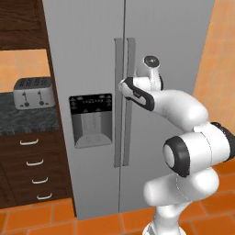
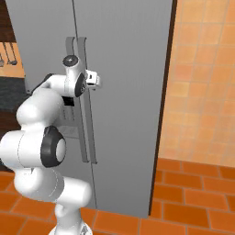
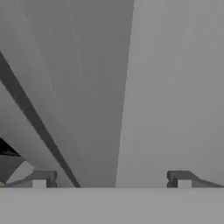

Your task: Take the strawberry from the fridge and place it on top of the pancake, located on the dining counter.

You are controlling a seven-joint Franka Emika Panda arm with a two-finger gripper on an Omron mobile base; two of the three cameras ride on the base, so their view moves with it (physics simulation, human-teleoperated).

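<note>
Left base view: my arm reaches forward to the fridge [image 1: 92, 69], both doors closed. My wrist sits at the right door's handle [image 1: 131, 101], upper part. A toaster [image 1: 33, 92] stands on the dark counter far to the left of my hand.

Right base view: my gripper [image 2: 95, 79] is at the right handle, touching or just short of it.

Hand view: my fingertips [image 3: 43, 178] stand wide apart, holding nothing; the handle runs between them, close ahead.
</note>
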